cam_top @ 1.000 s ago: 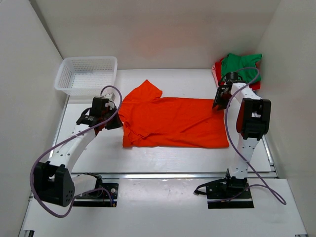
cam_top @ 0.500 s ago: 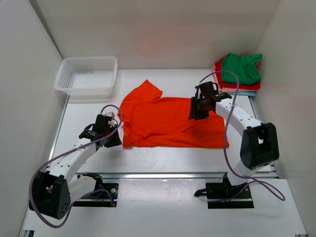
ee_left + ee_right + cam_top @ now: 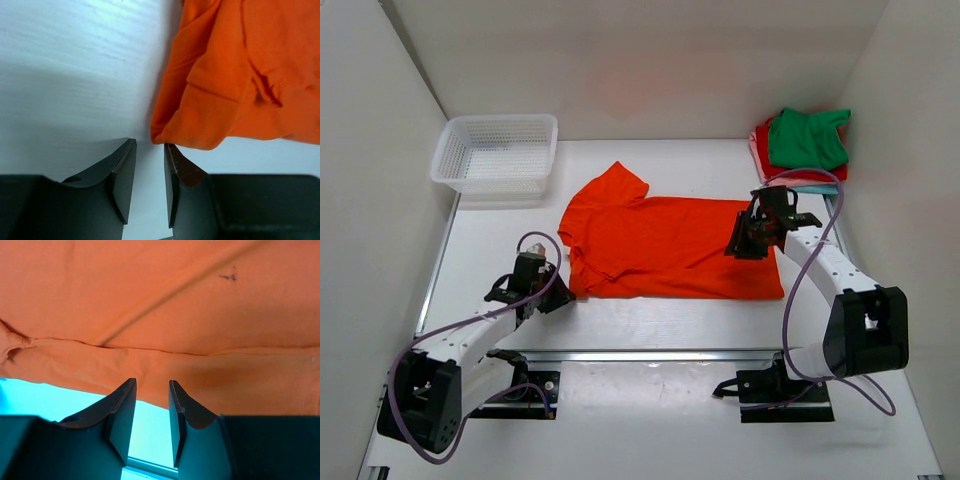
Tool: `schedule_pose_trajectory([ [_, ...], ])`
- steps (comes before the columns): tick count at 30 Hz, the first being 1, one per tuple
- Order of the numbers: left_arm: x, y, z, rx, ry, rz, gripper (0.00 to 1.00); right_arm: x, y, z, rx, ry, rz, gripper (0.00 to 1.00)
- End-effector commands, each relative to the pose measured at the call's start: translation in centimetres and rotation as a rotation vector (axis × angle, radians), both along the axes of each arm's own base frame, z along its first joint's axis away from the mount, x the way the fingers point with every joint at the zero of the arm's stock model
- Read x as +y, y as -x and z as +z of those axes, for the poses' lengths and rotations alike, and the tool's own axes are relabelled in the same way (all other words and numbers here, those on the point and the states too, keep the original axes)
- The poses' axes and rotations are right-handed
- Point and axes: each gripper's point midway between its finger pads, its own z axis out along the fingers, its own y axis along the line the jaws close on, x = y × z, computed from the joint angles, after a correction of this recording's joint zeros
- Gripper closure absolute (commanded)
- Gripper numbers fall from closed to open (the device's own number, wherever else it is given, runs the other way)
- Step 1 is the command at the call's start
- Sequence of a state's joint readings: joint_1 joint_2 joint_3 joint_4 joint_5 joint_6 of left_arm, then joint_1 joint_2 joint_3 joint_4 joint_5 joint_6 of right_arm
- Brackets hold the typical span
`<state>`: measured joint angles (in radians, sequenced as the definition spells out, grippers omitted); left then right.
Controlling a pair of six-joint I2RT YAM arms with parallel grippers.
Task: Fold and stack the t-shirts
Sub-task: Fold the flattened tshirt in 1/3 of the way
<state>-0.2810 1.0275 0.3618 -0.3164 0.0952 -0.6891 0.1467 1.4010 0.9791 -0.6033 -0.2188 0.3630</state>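
Note:
A bright orange t-shirt (image 3: 665, 245) lies partly folded in the middle of the table. A stack of folded t-shirts, green (image 3: 805, 138) on top of red, pink and light blue, sits at the back right. My left gripper (image 3: 552, 298) is open and empty just off the shirt's front left corner (image 3: 172, 135). My right gripper (image 3: 745, 243) is open over the shirt's right hem (image 3: 210, 372), holding nothing.
A white plastic mesh basket (image 3: 497, 152) stands at the back left. White walls close in the left, back and right sides. A metal rail (image 3: 650, 353) runs along the table's front edge.
My left gripper has drawn back toward the front, from the shirt's left sleeve to its front left corner. My right gripper swung left over the shirt, then came back toward its right hem.

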Motion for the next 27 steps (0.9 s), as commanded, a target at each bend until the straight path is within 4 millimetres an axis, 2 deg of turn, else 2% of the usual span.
schedule_pose_trajectory([
  [1, -0.7, -2.4, 2.1, -0.131, 0.054, 0.052, 0.6, -0.9, 0.1, 0.4, -0.029, -0.007, -0.026, 0.7],
  [5, -0.3, -3.3, 2.9, -0.177, 0.066, 0.086, 0.59, -1.9, 1.4, -1.4, 0.029, -0.01, -0.066, 0.67],
  [7, -0.2, -3.4, 2.5, -0.161, 0.066, 0.085, 0.59, -2.1, 1.6, -1.8, 0.032, -0.015, -0.076, 0.67],
  [10, -1.1, -3.2, 2.4, -0.152, 0.071, 0.041, 0.59, -2.6, 2.1, -2.4, 0.052, -0.011, -0.094, 0.67],
  [12, -1.4, -3.1, 2.1, -0.144, 0.079, 0.035, 0.71, -3.0, 2.2, -2.9, 0.068, -0.009, -0.103, 0.65],
  [14, -1.4, -3.3, 2.1, -0.15, 0.078, 0.031, 0.97, -3.4, 2.7, -3.6, 0.098, 0.002, -0.114, 0.65],
  [15, -1.2, -3.3, 2.1, -0.143, 0.071, 0.03, 1.0, -3.7, 2.7, -3.8, 0.107, 0.007, -0.117, 0.66],
  [17, -0.6, -3.5, 2.2, -0.14, 0.043, 0.023, 1.0, -4.0, 3.2, -4.8, 0.143, 0.021, -0.117, 0.65],
  [20, 0.6, -4.0, 3.3, -0.142, -0.027, 0.017, 1.0, -4.4, 3.5, -6.0, 0.197, 0.054, -0.119, 0.65],
  [25, 2.7, -5.4, 6.8, -0.184, -0.135, 0.005, 1.0, -5.6, 4.5, -8.3, 0.317, 0.123, -0.115, 0.66],
  [27, 3.2, -5.8, 7.9, -0.202, -0.178, -0.006, 1.0, -6.3, 4.5, -8.4, 0.325, 0.15, -0.131, 0.66],
])
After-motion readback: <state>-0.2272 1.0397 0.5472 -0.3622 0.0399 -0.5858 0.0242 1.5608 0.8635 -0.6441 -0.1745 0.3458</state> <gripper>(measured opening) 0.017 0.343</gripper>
